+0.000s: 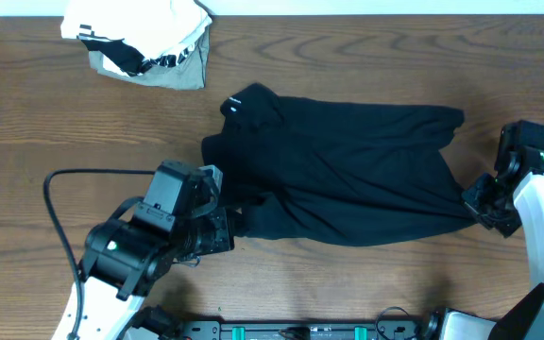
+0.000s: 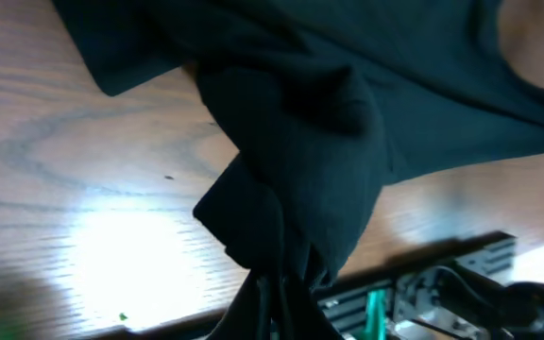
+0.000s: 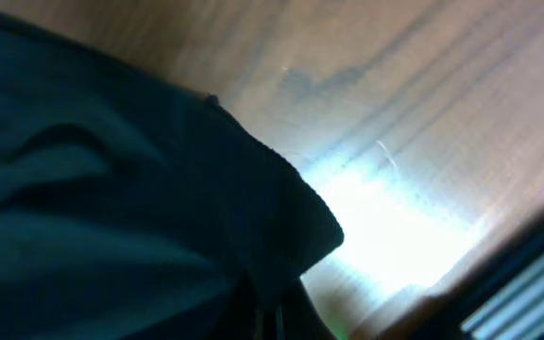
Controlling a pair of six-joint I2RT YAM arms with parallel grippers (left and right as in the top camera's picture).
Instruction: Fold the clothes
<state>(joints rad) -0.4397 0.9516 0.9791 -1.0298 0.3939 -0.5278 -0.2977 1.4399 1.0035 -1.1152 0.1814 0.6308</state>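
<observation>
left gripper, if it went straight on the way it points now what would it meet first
The black garment: the left gripper is shut on its edge and points into the rest of it, though depth is unclear.

Wood-grain table (image 1: pixel 348 57) — bright glare (image 2: pixel 126 260)

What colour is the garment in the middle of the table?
The garment is plain black, clearest in the overhead view.

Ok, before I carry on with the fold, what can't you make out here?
Left gripper fingertips: left wrist view, bunched black garment covers them.
Right gripper fingertips: right wrist view, blurred, under the garment.
Garment's white logo: overhead, too small to read.
White-and-grey bundle: overhead, cut by the top edge.
</observation>
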